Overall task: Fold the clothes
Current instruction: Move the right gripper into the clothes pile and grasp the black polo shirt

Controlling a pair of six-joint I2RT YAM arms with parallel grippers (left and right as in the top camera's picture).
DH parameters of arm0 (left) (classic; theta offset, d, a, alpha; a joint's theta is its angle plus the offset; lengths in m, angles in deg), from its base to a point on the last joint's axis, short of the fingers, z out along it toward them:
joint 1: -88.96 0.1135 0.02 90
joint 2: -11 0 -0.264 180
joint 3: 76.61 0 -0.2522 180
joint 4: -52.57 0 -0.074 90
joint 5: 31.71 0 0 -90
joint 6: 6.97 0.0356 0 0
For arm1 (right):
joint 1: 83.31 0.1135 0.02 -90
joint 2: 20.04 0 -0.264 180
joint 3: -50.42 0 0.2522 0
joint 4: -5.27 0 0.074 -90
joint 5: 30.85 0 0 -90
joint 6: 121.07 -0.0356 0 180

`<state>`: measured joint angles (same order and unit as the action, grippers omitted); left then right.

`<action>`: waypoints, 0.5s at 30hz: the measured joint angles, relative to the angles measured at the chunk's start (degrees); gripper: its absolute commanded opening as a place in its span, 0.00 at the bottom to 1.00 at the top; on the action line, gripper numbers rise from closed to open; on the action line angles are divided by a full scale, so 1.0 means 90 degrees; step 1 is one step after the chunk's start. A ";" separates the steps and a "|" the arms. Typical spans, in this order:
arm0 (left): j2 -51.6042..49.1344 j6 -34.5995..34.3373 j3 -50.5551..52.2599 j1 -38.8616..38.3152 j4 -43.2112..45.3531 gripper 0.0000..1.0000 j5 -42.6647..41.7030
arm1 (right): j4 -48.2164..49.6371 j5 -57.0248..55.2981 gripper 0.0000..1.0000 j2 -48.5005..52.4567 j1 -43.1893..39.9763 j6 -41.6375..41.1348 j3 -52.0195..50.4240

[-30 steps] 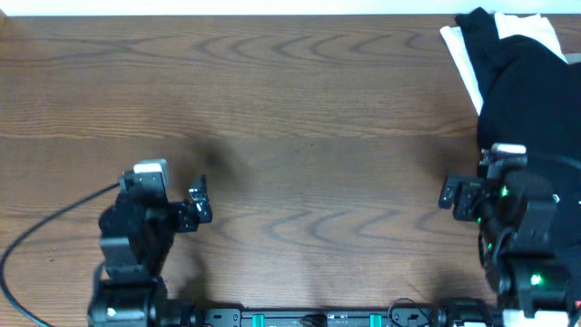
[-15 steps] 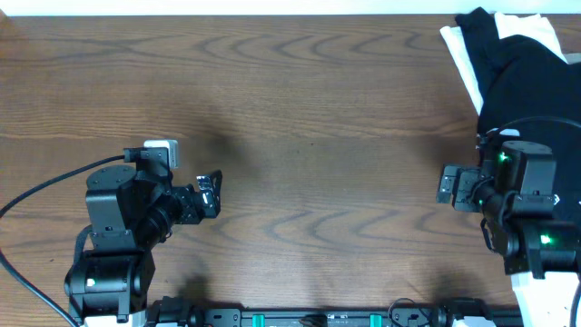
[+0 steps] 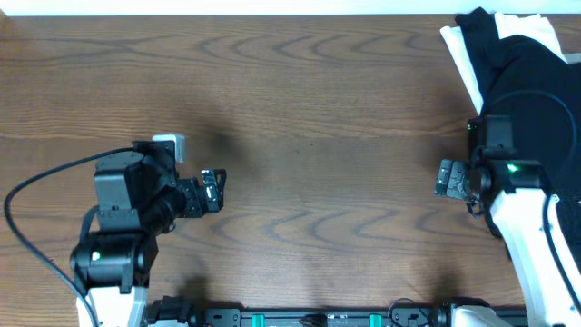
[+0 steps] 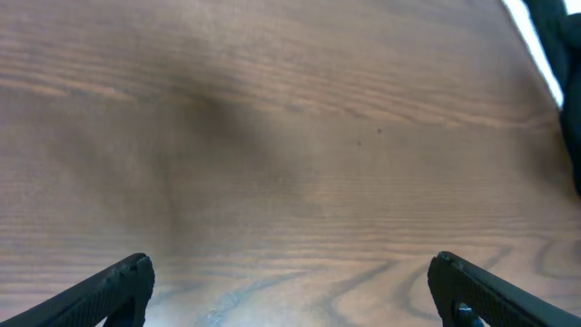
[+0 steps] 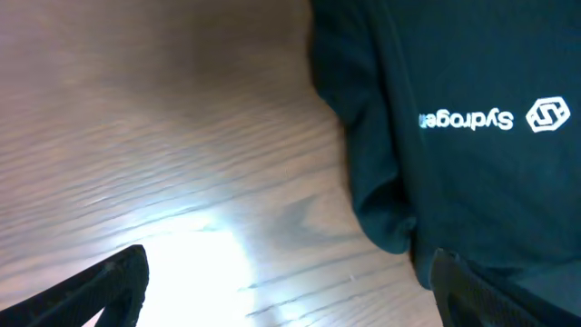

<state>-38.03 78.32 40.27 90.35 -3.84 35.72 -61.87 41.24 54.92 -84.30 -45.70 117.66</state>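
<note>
A pile of black and white clothes (image 3: 531, 82) lies at the table's far right. The black garment on top shows in the right wrist view (image 5: 472, 127) with a small white logo and lettering. My right gripper (image 3: 451, 179) is open and empty over bare wood, just left of the pile's edge; in its wrist view the jaws (image 5: 290, 295) straddle the garment's hem. My left gripper (image 3: 211, 189) is open and empty over the table's left half, far from the clothes; it also shows in the left wrist view (image 4: 290, 291).
The wooden table (image 3: 309, 118) fills the overhead view. A black cable (image 3: 41, 186) loops from the left arm toward the left edge. The arm bases stand along the front edge.
The right arm has come down. The left gripper moved slightly right and up the table. The right gripper stayed near the pile's left edge.
</note>
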 measured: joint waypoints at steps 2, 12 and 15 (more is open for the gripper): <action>-0.0160 0.0000 0.0000 0.0000 -0.0002 0.98 0.0000 | 0.0051 -0.0146 0.93 0.0289 0.0000 -0.0070 0.0000; -0.0767 0.0000 0.0000 0.0000 -0.0002 0.99 0.0000 | 0.0376 -0.0529 0.91 0.1348 -0.0352 -0.0245 0.0000; -0.0838 0.0000 0.0000 0.0000 0.0000 0.99 0.0000 | 0.0466 -0.0568 0.91 0.1603 -0.0593 -0.0282 0.0002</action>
<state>-45.57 78.32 40.27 90.35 -3.84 35.72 -57.68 36.12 69.34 -89.64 -48.24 117.68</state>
